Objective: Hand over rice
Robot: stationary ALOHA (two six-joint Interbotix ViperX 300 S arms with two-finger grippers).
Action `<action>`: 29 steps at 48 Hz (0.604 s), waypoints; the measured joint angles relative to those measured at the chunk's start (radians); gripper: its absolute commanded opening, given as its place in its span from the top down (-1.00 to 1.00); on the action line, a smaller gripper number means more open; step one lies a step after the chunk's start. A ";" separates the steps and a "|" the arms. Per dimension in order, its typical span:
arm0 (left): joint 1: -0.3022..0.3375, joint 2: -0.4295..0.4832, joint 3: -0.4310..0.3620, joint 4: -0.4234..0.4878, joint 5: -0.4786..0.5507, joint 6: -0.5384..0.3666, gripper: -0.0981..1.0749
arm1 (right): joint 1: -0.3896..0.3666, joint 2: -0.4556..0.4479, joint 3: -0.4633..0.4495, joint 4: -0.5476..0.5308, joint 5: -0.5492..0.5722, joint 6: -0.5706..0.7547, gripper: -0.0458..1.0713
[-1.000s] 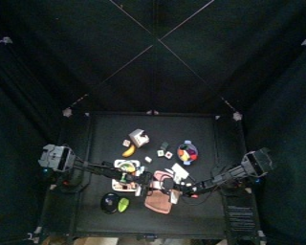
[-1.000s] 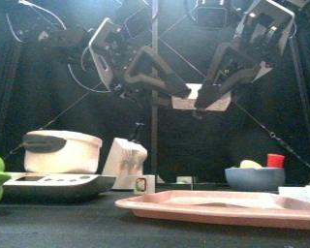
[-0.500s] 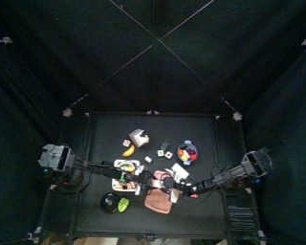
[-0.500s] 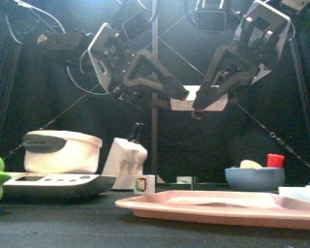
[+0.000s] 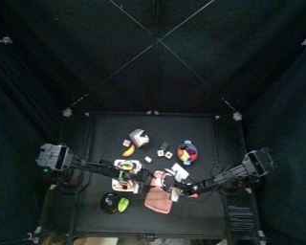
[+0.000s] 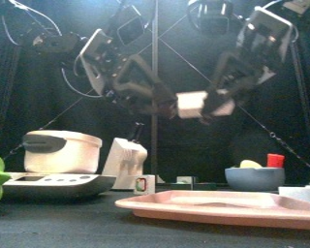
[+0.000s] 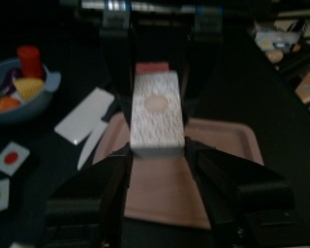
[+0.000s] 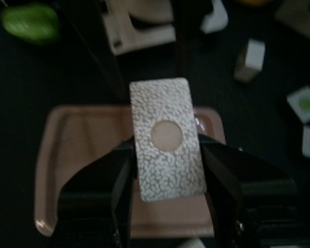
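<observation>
Step in hand: the hand-over itself, in mid-air above the table; I judge it near its end.
Rice packet (image 8: 167,136): a white speckled packet, up off the table between my two arms, over the pink tray (image 8: 80,165) and not touching it.
My right pincer (image 8: 167,160): pinching one end of the packet, a jaw pressed on each long side.
My left pincer (image 7: 161,160): spread wide at the packet's other end; in my left wrist view the jaw tips show right beside the packet's near end, with no clear gap, but I read it as letting go, with the weight on my right side.
What I cannot tell: whether a left jaw brushes the packet's end face, since the front view is blurred there.
Next move, as I judge it: draw my left arm straight back along the packet's length, jaws kept wide, so that neither catches an edge.
What that calls for: a firm, steady right grip; the packet is held by one end only and could tip or slide.
After that: carry the packet off with my right arm.
</observation>
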 measured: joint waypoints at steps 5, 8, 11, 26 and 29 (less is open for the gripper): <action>0.000 0.000 0.000 0.000 0.000 0.000 -0.76 | 0.000 0.000 0.000 0.002 0.002 0.003 0.03; 0.002 0.000 0.002 0.000 0.000 -0.003 -0.76 | 0.000 0.000 0.000 0.000 0.003 0.003 0.03; 0.002 0.000 0.000 0.000 0.000 -0.002 -0.76 | 0.000 0.000 0.002 0.003 0.003 0.003 0.03; 0.006 0.000 0.002 0.000 0.000 -0.003 -0.76 | 0.000 0.000 0.002 0.041 0.005 0.011 0.03; 0.008 0.000 0.000 -0.005 0.000 0.000 -0.76 | 0.003 -0.003 0.008 0.084 0.011 0.014 0.03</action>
